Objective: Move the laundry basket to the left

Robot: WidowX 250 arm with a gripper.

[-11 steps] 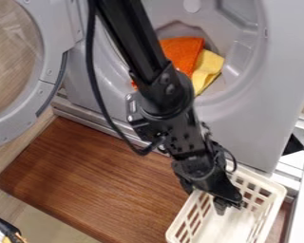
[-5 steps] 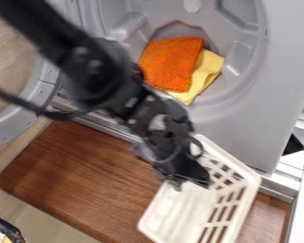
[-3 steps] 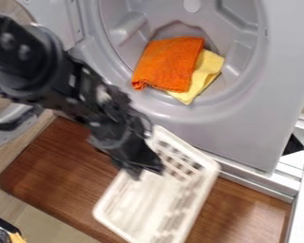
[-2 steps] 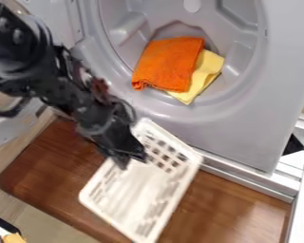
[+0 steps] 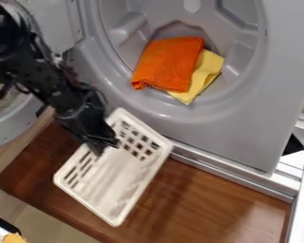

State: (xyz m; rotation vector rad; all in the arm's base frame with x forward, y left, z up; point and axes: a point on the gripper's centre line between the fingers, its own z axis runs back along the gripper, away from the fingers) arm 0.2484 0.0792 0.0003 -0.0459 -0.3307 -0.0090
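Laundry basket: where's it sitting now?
Camera view, left of centre: the white basket is held above the brown wooden board, just below the grey machine front, tool at its upper-left edge.

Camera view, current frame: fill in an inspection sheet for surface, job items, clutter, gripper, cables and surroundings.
Surface: brown wooden board, running along the foot of the gray machine.
Job items: white slotted basket held above the board, at a slant.
Clutter: orange cloth partly over a yellow cloth in the machine's round opening; a cut-off object at the lower left corner, not identifiable.
Gripper: black gripper at the basket's upper left side; holding the basket.
Cables: dark cable looping by the arm at the left edge.
Surroundings: open round door at left, partly behind the arm; pale metal rail along the machine's base.
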